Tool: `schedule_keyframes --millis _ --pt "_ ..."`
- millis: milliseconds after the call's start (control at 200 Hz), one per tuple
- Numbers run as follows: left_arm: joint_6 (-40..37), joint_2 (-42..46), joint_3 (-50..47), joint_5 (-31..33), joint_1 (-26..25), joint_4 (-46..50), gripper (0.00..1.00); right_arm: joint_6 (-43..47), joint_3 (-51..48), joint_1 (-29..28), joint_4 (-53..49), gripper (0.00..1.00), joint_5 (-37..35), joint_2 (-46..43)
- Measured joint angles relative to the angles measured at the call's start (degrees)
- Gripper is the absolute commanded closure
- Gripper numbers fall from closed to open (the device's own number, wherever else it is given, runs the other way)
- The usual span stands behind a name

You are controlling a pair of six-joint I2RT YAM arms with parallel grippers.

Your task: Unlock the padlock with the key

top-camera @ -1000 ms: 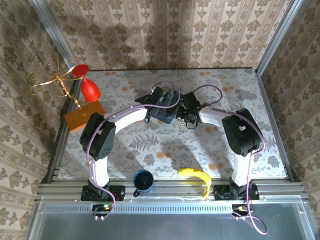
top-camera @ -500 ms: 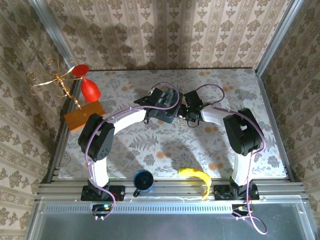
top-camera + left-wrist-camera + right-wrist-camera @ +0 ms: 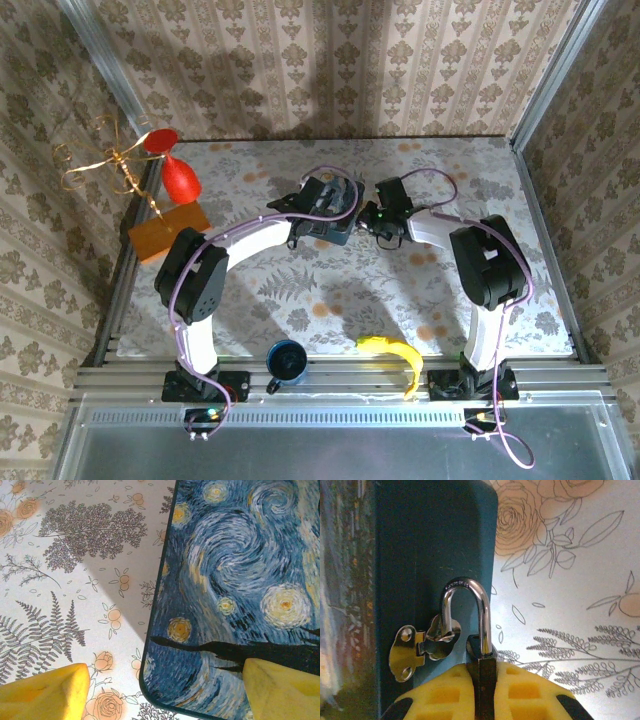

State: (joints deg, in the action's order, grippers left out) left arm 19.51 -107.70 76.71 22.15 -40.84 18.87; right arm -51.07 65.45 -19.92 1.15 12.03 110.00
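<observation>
My right pincer (image 3: pixel 485 674) is drawn narrow. Its two yellow pads (image 3: pixel 442 695) almost meet, and they are clamped on the lower part of the padlock (image 3: pixel 484 617), whose body they hide from me apart from a thin dark strip in the seam. What I do see of the padlock is its shackle, a small bright arch of polished silvery steel. It stands upright out of my grip, with fine lettering stamped along the crown that is too small for me to read. The right leg of the shackle runs straight down into the dark strip. The left leg passes through the loop of a shiny little hasp (image 3: pixel 420 647) with two screw holes, fixed to the dark teal side wall of the starry-night tin (image 3: pixel 420 545). I cannot tell whether that left leg is seated in the body or free. The padlock hangs against the tin's side, near its corner, just above the flowered tablecloth (image 3: pixel 570 580). From overhead the tin lies mid-table towards the far wall, between my two wrists. My left pincer (image 3: pixel 165 690) is spread wide above the tin and grips nothing. One yellow fingertip (image 3: pixel 45 692) is over the cloth and the other is over the painted lid, with the tin's rounded corner edge running between them.
</observation>
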Motion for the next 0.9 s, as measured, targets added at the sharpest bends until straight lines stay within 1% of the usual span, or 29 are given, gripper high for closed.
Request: schedule_keyframes --millis 90,165,440,535,700,900 --pt "-0.02 0.0 -0.04 -0.31 0.0 -0.2 0.2 -1.66 -1.92 1.44 3.41 1.0 3.13 0.02" --pt "-0.02 0.0 -0.04 -0.5 0.0 -0.33 0.2 -2.12 -2.21 2.14 4.11 1.0 4.5 0.02" --pt "0.0 0.11 -0.15 -0.7 0.11 -0.31 0.2 -2.08 -2.27 2.75 3.89 1.0 5.42 0.0" --pt "0.0 0.15 -0.15 -1.2 0.42 -0.35 0.2 -1.6 -3.93 2.84 3.52 1.0 5.38 -0.63" --pt "-0.02 0.22 -0.15 -2.64 1.27 -0.39 0.2 0.15 -9.79 2.84 -0.11 1.0 4.61 -7.34" --pt "-0.07 0.44 0.02 -3.78 1.79 0.11 0.2 2.34 -14.14 3.39 -4.74 1.0 2.32 -14.91"
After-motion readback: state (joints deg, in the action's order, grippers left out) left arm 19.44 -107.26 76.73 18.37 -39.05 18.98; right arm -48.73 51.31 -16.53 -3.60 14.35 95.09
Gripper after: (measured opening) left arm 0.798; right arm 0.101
